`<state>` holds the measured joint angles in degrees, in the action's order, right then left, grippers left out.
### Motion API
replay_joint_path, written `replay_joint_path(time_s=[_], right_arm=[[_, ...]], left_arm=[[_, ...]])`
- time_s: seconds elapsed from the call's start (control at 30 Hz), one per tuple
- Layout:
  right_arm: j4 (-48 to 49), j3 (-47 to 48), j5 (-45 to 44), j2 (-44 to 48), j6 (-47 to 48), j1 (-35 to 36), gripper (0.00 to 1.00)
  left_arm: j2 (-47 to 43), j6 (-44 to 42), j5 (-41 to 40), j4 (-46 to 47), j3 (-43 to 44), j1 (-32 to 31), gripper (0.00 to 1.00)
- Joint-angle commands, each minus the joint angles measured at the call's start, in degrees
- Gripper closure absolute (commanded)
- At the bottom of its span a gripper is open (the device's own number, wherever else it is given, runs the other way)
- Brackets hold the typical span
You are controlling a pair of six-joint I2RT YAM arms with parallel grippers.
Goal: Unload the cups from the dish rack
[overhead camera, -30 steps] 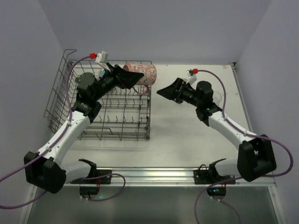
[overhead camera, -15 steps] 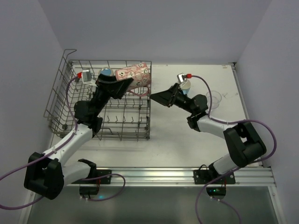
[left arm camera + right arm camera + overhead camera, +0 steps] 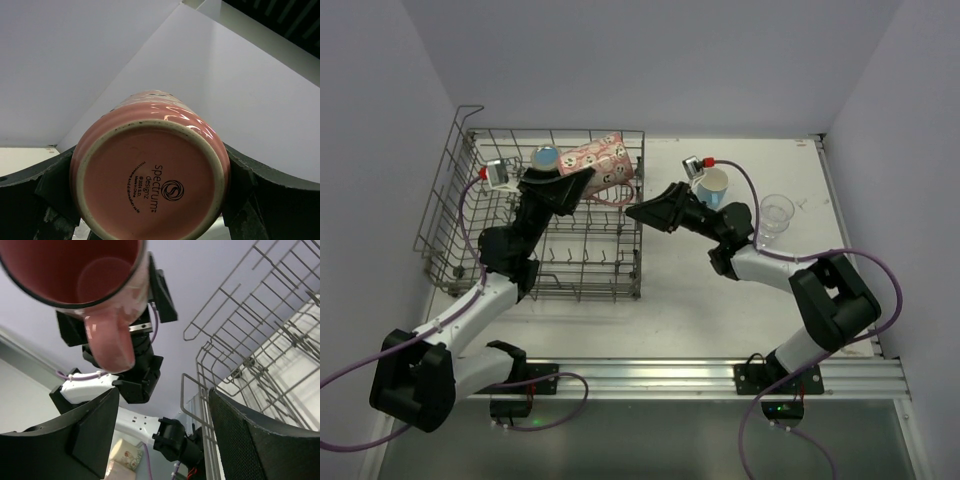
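My left gripper (image 3: 582, 180) is shut on a pink patterned cup (image 3: 600, 160) with a handle and holds it on its side above the far right corner of the grey wire dish rack (image 3: 582, 272). The left wrist view shows the cup's pink base (image 3: 150, 185) between the fingers (image 3: 52, 187). My right gripper (image 3: 634, 213) is open and empty just right of the rack, pointing at the cup. The right wrist view looks up into the cup's open mouth (image 3: 75, 265), with the rack's wires (image 3: 250, 340) to the right. A blue cup (image 3: 547, 157) stands in the rack's far side.
A light blue tumbler (image 3: 713, 186) and a clear glass (image 3: 776, 213) stand on the white table (image 3: 680, 290) right of the right gripper. The rack's taller looped side (image 3: 445, 190) is at the left. Walls close in the table at the back and sides.
My left gripper has drawn the pink cup a little left and tilted it. My right gripper has moved left toward the rack and the cup, uncovering the tumbler and glass behind it.
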<state>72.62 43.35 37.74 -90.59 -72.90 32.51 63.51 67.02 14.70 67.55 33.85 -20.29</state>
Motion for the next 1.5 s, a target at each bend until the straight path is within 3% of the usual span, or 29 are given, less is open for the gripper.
replay_joint_path(time_s=[0.0,0.47,1.03,1.17,1.3,1.47], right_arm=[[11.2,4.5,2.5,2.3,5.0,0.9,0.27],[0.2,14.7,7.4,1.0,10.1,3.0,0.34],[-8.0,19.2,6.9,-1.5,13.1,4.3,0.49],[-9.8,19.4,6.2,-1.6,14.0,4.6,0.55],[-12.6,20.1,5.9,-1.6,15.2,4.7,0.68],[-15.5,22.6,6.0,-2.5,15.2,4.6,0.74]], left_arm=[[-2.2,2.3,-4.9,6.4,0.8,-0.3,1.00],[0.6,6.6,-4.5,10.8,-1.2,-1.4,1.00],[0.2,7.9,-4.9,12.2,-2.1,-2.9,1.00],[0.0,7.8,-4.9,12.3,-2.4,-3.1,1.00],[0.0,7.9,-4.9,12.3,-2.6,-3.3,1.00],[0.0,7.9,-4.9,12.6,-3.1,-3.5,1.00]])
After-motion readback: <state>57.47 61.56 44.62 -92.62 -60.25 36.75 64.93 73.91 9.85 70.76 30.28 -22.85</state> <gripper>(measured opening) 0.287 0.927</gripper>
